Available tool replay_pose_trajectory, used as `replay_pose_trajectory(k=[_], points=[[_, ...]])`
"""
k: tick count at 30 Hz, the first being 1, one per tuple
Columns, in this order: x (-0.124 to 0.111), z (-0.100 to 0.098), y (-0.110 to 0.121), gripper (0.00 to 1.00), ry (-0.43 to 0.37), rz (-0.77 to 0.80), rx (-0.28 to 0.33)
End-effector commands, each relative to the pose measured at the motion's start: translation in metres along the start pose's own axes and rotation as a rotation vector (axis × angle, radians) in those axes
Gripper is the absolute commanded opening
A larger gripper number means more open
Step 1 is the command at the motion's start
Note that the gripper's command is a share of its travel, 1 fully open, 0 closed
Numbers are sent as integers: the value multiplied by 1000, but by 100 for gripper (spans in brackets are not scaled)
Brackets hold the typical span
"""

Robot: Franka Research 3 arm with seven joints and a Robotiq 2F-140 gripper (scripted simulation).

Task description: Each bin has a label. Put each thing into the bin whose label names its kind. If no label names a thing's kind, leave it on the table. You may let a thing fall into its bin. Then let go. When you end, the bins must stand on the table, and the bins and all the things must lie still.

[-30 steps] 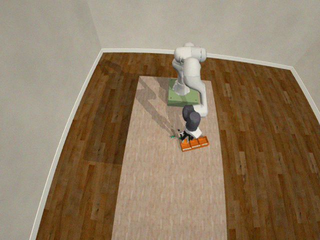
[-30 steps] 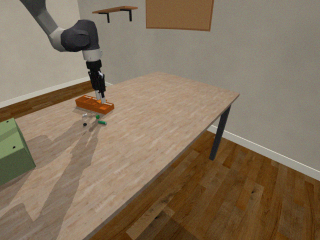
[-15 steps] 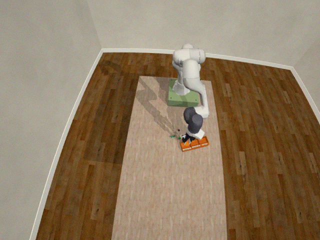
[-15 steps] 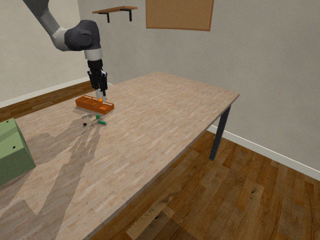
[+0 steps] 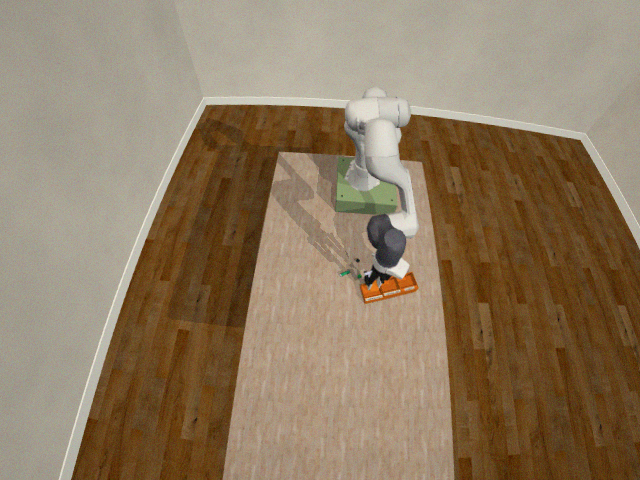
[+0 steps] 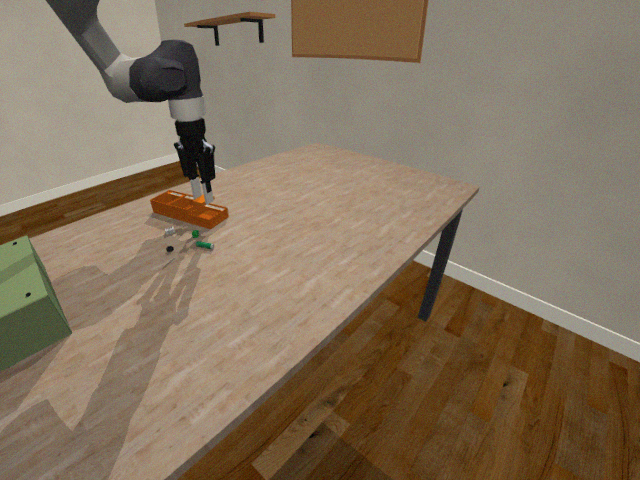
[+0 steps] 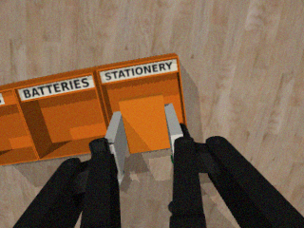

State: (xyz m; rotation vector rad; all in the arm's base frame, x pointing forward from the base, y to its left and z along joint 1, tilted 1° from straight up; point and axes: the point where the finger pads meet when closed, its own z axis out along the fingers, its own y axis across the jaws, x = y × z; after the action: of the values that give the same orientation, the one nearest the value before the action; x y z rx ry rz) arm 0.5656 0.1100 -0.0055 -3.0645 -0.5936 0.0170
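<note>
A row of three joined orange bins (image 6: 189,208) stands on the table; it also shows in the top view (image 5: 389,290). In the wrist view the end bin is labelled STATIONERY (image 7: 140,71) and the middle one BATTERIES (image 7: 56,87); the third label is cut off. My gripper (image 7: 144,121) (image 6: 201,195) hangs just above the STATIONERY bin and is shut on a flat orange block (image 7: 146,122). On the table beside the bins lie a green cylinder (image 6: 204,245), a smaller green piece (image 6: 195,233), a small black piece (image 6: 169,249) and a small grey piece (image 6: 168,230).
The arm's green base block (image 6: 25,304) stands at the table's left end. The table edge runs along the right, with wooden floor below. A shelf and a cork board hang on the far wall.
</note>
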Motion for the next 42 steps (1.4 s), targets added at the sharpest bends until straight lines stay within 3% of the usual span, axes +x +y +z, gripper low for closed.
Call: replay_pose_trajectory(k=[1,29,42], points=[[0,4,0,21,-1,-15,-1],[1,51,0,21,-1,-15,-1],[3,51,1,21,-1,-15,-1]])
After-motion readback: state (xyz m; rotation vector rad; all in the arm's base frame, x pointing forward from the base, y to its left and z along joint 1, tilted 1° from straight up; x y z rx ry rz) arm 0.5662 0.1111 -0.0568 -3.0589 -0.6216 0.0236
